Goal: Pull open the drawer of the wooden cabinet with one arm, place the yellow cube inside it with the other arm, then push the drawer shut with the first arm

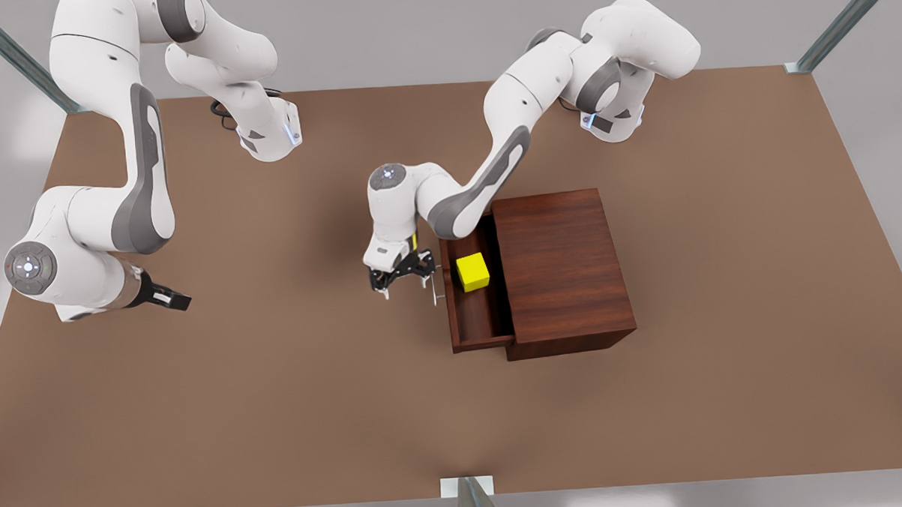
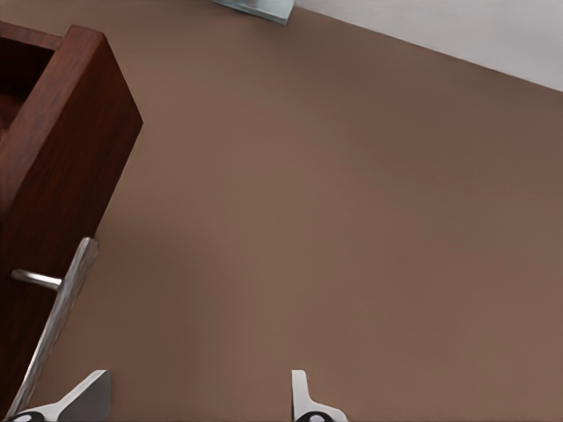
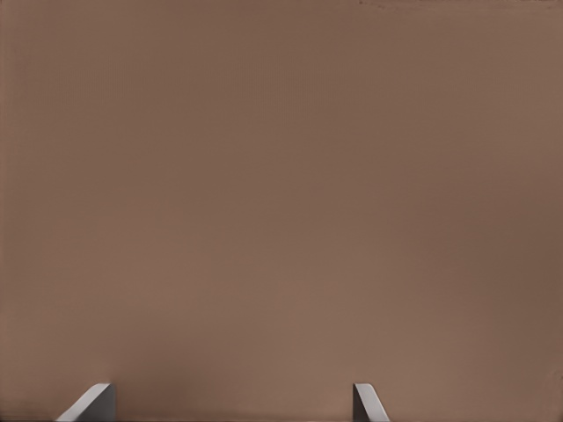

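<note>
- Left gripper (image 1: 403,279) hangs with fingers spread, just beside the drawer (image 1: 474,307) handle (image 1: 434,282), grasping nothing
- Right gripper (image 1: 169,298) waits released, well apart over bare table (image 1: 276,410)
- Yellow cube (image 1: 473,272) sits inside the pulled-out drawer of the wooden cabinet (image 1: 564,268)

I see a wide, matte brown worktop (image 1: 276,410) under soft, even light. Around it the floor (image 1: 414,45) is pale grey with faint bright patches. Grey metal frame struts (image 1: 844,22) slant in at the far corners, and another strut (image 1: 471,500) meets the near edge.
</note>
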`<state>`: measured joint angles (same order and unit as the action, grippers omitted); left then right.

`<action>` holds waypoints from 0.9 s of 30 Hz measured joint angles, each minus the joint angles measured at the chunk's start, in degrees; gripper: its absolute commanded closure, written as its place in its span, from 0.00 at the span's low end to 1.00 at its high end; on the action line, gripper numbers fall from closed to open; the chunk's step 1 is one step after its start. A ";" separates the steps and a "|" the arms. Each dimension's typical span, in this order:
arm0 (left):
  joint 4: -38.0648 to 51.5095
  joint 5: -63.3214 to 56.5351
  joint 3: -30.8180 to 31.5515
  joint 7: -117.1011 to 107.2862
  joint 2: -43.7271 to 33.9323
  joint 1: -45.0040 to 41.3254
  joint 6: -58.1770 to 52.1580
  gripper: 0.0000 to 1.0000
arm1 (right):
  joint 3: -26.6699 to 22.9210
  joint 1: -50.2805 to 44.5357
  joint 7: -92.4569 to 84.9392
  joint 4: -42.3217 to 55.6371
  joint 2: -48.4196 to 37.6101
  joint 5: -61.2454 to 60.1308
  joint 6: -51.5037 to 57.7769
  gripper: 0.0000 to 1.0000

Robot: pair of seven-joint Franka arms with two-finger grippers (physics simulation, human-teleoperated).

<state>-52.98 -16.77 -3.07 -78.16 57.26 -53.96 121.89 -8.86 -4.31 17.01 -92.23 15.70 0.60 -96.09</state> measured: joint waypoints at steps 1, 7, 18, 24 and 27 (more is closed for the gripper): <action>-0.10 -0.10 -0.04 -0.30 -0.03 0.11 -0.48 0.00 | 0.00 0.01 -0.83 0.01 0.00 -0.07 0.00 0.00; -0.21 0.49 0.29 -0.12 -1.05 3.29 -4.60 0.00 | 0.08 -0.01 -4.93 0.01 0.01 -0.25 0.01 0.00; -0.23 2.54 0.16 6.22 -3.19 9.32 -14.43 0.00 | 0.09 0.00 -9.57 0.25 0.09 -0.21 0.01 0.00; -0.17 5.97 0.22 11.45 -7.44 12.67 -20.62 0.00 | 0.09 0.00 -11.06 0.27 0.35 -0.22 0.01 0.00; -0.42 9.21 0.30 14.88 -16.69 15.85 -27.53 0.00 | 0.73 -0.08 -11.63 0.47 0.42 -0.52 0.66 0.00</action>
<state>-53.40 -7.55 -2.77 -63.28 40.57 -38.12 94.36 -8.13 -4.39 5.37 -91.76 16.12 0.08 -95.43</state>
